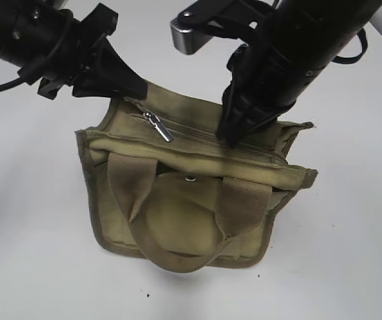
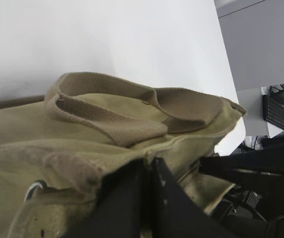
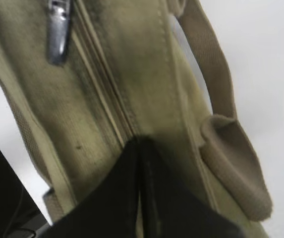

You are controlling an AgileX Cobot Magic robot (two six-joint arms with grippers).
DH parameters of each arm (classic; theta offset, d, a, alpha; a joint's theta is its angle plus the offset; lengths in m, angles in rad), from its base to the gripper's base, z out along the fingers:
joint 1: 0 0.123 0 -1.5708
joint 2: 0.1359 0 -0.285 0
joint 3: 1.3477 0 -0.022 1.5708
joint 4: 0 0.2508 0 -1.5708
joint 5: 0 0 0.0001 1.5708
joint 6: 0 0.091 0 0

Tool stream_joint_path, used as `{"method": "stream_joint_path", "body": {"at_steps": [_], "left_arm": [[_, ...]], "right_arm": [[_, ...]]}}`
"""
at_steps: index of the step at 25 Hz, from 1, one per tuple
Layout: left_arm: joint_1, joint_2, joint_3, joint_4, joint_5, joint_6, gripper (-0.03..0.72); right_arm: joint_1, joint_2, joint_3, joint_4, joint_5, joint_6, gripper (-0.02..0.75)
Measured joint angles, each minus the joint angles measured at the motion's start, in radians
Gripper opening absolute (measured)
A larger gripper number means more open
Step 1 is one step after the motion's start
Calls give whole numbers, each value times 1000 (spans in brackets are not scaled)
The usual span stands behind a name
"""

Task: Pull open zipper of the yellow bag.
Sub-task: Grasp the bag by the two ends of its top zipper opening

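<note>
Left of right claw (image 1: 234, 137): zipper (image 1: 207, 139) pull.

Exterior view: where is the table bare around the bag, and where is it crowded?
Bare table lies left of, right of and in front of the yellow bag. The bag's top edge is crowded: left gripper at its left corner, right gripper on the zipper.

Both arms reach down — left end effector (image 1: 121, 83) and right end effector (image 1: 234, 137) closed
</note>
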Motion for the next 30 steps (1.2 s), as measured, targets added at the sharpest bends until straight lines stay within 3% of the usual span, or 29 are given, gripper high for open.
{"method": "stream_joint_path", "body": {"at_steps": [4,9,14,17,27,30], "left_arm": [[0,0,0,0,-1,0,3],[0,0,0,0,-2,0,3],[0,0,0,0,-2,0,3],[0,0,0,-2,-2,0,3],[0,0,0,9,-4,0,3],[0,0,0,19,-4,0,3]], "right_arm": [[-20,-2,0,21,16,-5,2],[32,-15,0,158,-78,-105,22],[73,-8,0,180,-214,-127,231],[72,12,0,179,-249,-127,270],[72,86,-1,169,-286,-127,280],[80,100,-4,156,-287,-127,219]]}}
